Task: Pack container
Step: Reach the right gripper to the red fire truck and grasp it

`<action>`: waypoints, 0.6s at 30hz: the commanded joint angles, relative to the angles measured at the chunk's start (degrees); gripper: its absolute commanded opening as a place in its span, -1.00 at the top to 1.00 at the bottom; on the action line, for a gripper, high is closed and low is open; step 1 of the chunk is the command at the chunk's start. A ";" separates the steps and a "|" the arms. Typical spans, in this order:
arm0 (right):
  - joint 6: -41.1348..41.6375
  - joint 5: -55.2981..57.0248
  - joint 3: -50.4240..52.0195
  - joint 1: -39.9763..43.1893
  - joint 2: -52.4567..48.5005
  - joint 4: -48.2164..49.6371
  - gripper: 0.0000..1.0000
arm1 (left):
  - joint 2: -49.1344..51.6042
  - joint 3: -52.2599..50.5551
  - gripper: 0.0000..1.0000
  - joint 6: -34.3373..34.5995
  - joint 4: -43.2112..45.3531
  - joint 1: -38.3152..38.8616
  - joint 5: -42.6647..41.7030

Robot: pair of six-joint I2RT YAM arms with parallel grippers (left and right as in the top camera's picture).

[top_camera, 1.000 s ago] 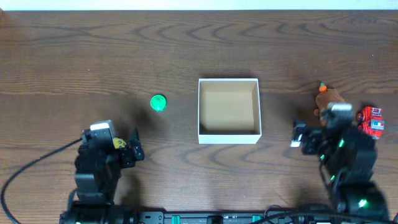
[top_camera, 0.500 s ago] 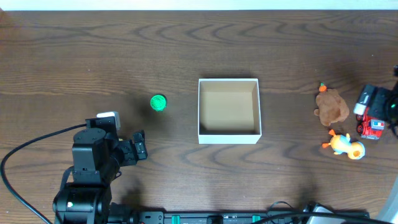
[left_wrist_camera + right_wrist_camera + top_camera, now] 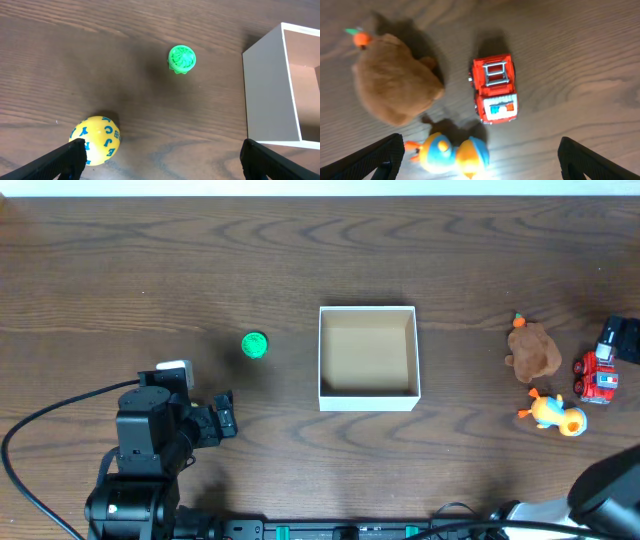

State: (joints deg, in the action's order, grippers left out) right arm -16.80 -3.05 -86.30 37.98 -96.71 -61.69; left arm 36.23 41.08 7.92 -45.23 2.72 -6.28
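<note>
At the left of the counter we see the left gripper with its 2 fingers spread wide, holding nothing. A yellow letter ball lies just beside 1 finger. A green ball sits farther back. The container stands open at the counter's middle, with nothing inside. On the right, 3 toys cluster: a brown plush, a duck and a red fire truck. Above them we see the right gripper, also spread apart and holding nothing.
</note>
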 commanded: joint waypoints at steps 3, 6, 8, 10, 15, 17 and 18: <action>-2.16 -0.17 -1.01 2.10 -5.77 1.55 -0.99 | 0.00 1.22 -0.96 0.57 -0.15 -0.24 -0.57; -2.67 -0.17 -1.01 2.25 -9.49 2.16 -0.98 | 0.00 1.22 -0.96 0.57 -0.13 -0.24 -0.57; -3.04 -0.15 -1.01 2.25 -11.89 2.38 -0.98 | 0.00 1.22 -0.96 0.57 -0.13 -0.24 -0.57; -3.04 -0.17 -1.01 2.25 -13.97 2.62 -0.98 | 0.00 1.22 -0.96 0.57 -0.13 -0.24 -0.57; -3.02 -0.17 -1.01 2.19 -16.87 3.91 -0.86 | 0.00 1.22 -0.96 0.59 0.09 -0.24 -0.59; -3.02 -0.13 -0.92 2.25 -16.90 4.70 -0.80 | 0.00 1.22 -0.96 0.59 0.07 -0.24 -0.59; -3.02 -0.11 -0.92 2.38 -16.87 5.20 -0.76 | 0.00 1.22 -0.96 0.57 0.09 -0.24 -0.59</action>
State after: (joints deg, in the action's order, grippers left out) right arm -19.16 -3.03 -86.30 39.86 -113.86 -57.14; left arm 36.23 41.08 7.92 -45.19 2.72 -6.28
